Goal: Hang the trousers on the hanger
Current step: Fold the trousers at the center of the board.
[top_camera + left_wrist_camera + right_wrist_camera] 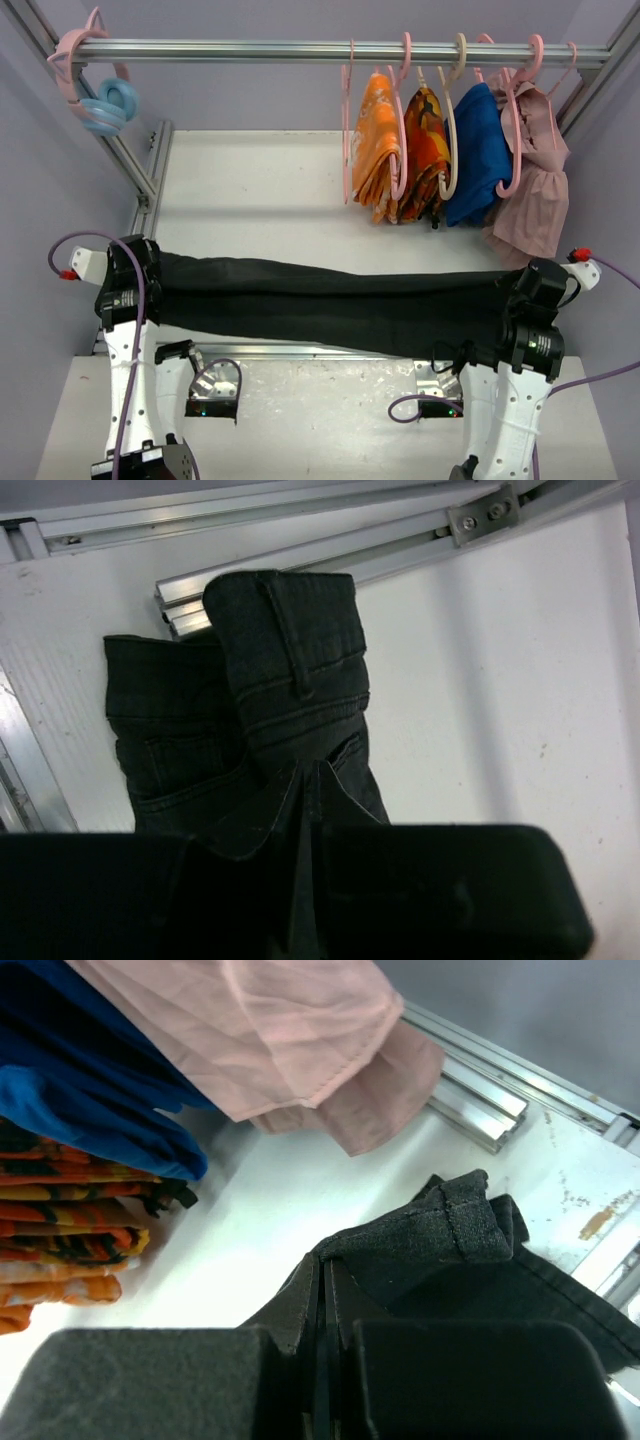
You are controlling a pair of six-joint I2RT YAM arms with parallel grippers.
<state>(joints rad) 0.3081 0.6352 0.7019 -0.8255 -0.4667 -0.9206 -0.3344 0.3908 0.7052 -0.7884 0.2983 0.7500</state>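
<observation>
The black trousers hang stretched left to right between my two grippers, above the white table. My left gripper is shut on their waistband end; in the left wrist view the jaws pinch a fold and the waistband sticks out beyond them. My right gripper is shut on the leg-hem end, and the right wrist view shows its jaws pinching the hem. A thin pale pink hanger hangs bare and edge-on from the rail, behind the middle of the trousers.
The metal rail runs across the back. On it hang orange patterned cloths, a blue garment on a pink hanger, and a pink garment. A pale blue ring hangs far left. Aluminium posts flank the table.
</observation>
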